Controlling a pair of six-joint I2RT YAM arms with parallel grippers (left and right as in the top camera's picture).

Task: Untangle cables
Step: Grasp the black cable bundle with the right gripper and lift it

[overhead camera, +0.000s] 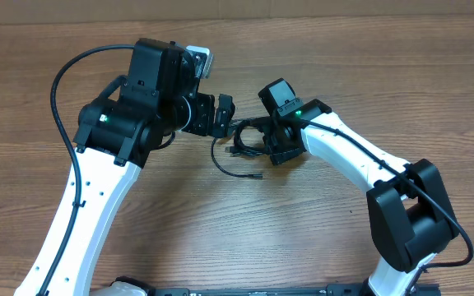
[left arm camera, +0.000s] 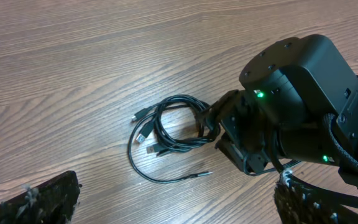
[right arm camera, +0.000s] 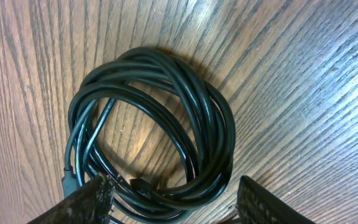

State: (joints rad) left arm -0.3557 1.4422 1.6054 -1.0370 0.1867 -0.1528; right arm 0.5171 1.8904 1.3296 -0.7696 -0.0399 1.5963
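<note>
- Straddling the near edge of the bundle, the right two-finger black claw [right arm camera: 169,202] has its fingers spread, one on each side of the coil. I see nothing pinched between them.
- Between those fingers lie the thin black flexible cables [right arm camera: 210,124], wound in several turns as one tight ring. The ring lies flat on the brown wood-grain table [right arm camera: 303,74].
- On the side of the ring away from the right claw, small silver-tipped plug ends [left arm camera: 143,124] poke out of the turns.
- A single loose strand [left arm camera: 143,173] leaves the ring there, sweeps out in a wide arc and ends in a slim silver tip lying on the wood.
- The left black claw [left arm camera: 179,204] hangs high above the table, opposite the right one. Its fingers are spread as wide as they go and it holds nothing.
- My reading is that the job has barely begun: one tail lies free, but the rest is wound together.
- What I judge is left is to pinch one turn, hold the ring with the other claw, draw the loops apart and lay each cord out by itself.
- I cannot tell from here how many separate cords make up the ring.
</note>
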